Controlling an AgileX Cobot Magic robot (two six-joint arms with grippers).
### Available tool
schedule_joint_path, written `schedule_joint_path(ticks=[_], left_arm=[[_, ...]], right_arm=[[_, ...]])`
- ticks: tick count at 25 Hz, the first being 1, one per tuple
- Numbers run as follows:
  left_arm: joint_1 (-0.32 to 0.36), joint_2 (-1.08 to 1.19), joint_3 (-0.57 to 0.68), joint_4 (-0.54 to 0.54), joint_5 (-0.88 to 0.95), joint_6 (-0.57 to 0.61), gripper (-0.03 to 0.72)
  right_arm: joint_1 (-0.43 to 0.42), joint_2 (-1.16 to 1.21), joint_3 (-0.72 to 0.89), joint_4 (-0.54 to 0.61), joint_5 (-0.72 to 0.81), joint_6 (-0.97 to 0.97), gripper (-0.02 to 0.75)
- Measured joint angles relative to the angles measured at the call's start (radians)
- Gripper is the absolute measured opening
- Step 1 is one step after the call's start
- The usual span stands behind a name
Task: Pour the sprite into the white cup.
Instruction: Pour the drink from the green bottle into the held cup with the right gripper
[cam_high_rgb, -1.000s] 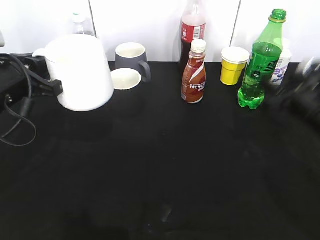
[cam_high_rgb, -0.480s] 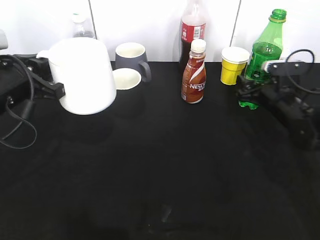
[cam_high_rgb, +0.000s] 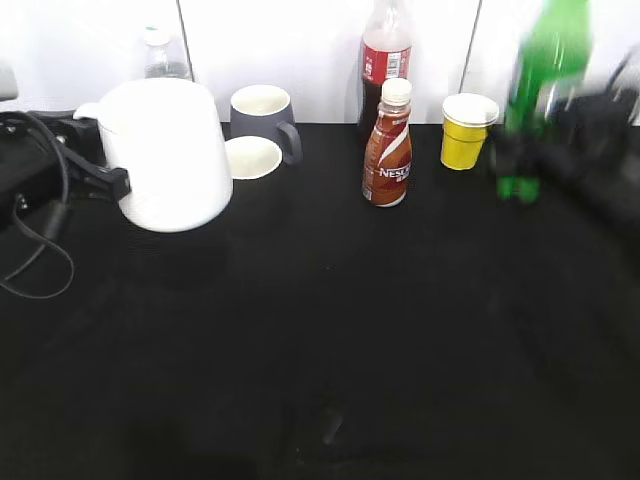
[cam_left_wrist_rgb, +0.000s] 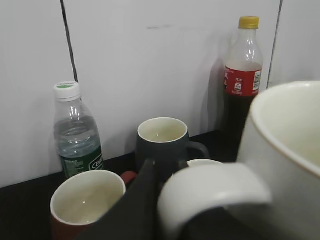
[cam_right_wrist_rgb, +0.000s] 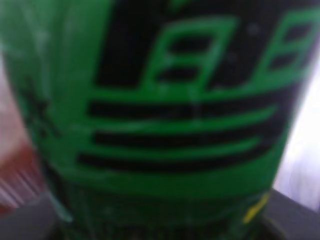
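The white cup is a large glossy mug at the left, held well above the black table. My left gripper is shut on its loop handle; one dark finger lies beside the handle in the left wrist view. The sprite, a green bottle, is blurred at the far right, its base a little above the table. My right gripper is shut on its lower body. In the right wrist view the sprite's green label fills the picture and my fingertips show at the bottom corners.
A grey mug and a small white cup stand behind the white cup. A brown Nescafe bottle, cola bottle and yellow paper cup stand mid-back. A water bottle and red mug are near the wall. Cables lie at the left.
My right arm came in, closed on the sprite and lifted it slightly up and to the right. The white cup has stayed almost still.
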Motion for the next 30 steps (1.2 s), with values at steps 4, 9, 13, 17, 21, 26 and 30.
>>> schedule_joint_path(ticks=[4,9,13,17,21,26,30], left_arm=[[0.000,0.000,0.000,0.001,0.000,-0.008,0.060],[0.000,0.000,0.000,0.053,0.008,-0.054,0.060],[0.000,0.000,0.000,0.125,0.042,-0.101,0.060],[0.000,0.000,0.000,0.160,0.045,-0.105,0.060],[0.000,0.000,0.000,0.199,0.049,-0.075,0.060],[0.000,0.000,0.000,0.205,0.068,-0.030,0.060],[0.000,0.000,0.000,0.209,0.068,-0.029,0.060]], right_arm=[[0.158,-0.179,-0.038,-0.110,0.232,-0.006,0.420],[0.332,-0.123,-0.267,-0.196,0.463,-0.208,0.420],[0.351,-0.057,-0.326,-0.253,0.500,-0.523,0.419],[0.351,-0.053,-0.326,-0.254,0.500,-0.815,0.419],[0.351,-0.053,-0.326,-0.206,0.478,-0.978,0.419],[0.351,-0.053,-0.326,-0.151,0.440,-1.142,0.418],[0.351,-0.053,-0.326,-0.141,0.418,-1.220,0.418]])
